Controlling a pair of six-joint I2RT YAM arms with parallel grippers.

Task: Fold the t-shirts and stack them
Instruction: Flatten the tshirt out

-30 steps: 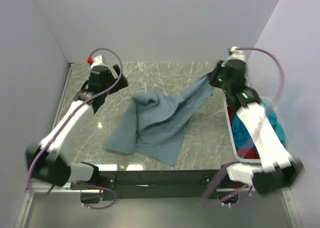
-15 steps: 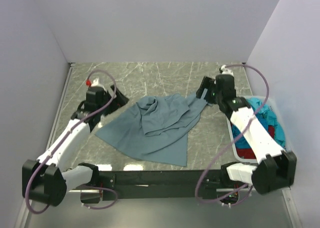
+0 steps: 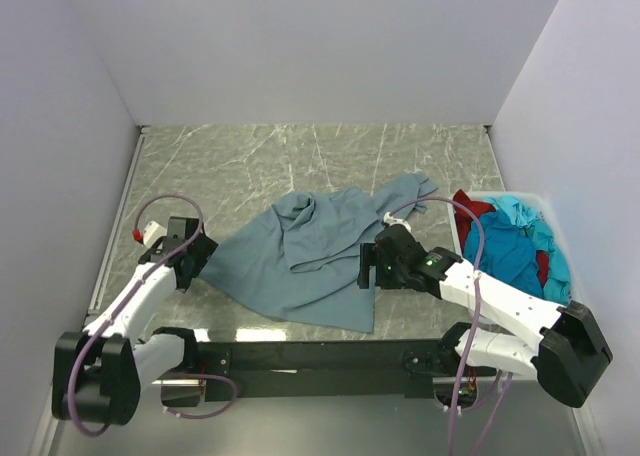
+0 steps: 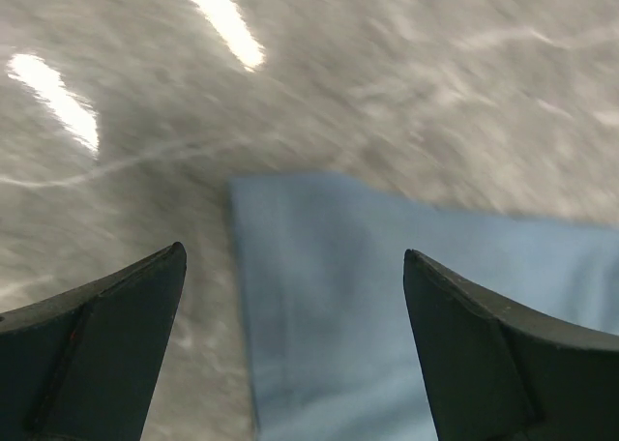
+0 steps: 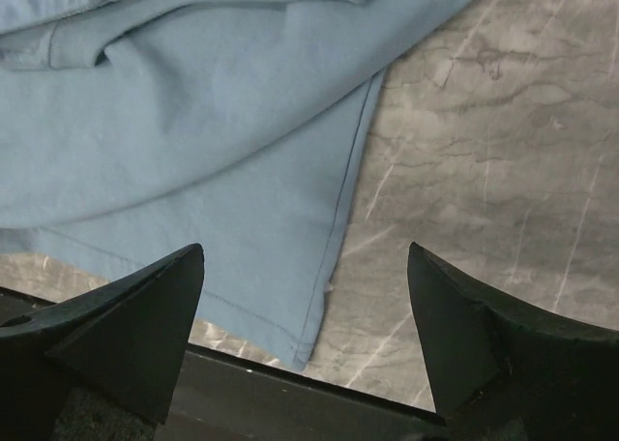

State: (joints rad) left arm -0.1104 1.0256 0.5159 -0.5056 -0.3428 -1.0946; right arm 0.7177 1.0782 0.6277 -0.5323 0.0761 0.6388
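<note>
Grey-blue t-shirt (image 3: 305, 256) lay mid-table on the glossy marble-pattern table (image 3: 300, 161), soft knit bunched into folds at the centre, near edge flat with a stitched hem. A turquoise tee (image 3: 510, 251) and a dark red tee (image 3: 468, 208) sat heaped in the white plastic bin (image 3: 535, 196) at right. Left gripper (image 4: 292, 257) was spread wide and empty, low over the shirt's left corner, and right gripper (image 5: 305, 252) was likewise released above the near-right hem corner. My read: both were lined up on opposite corners to pinch and pull the cloth flat.

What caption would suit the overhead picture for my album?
Left gripper and right gripper, both open, flank a rumpled grey-blue t-shirt.
</note>
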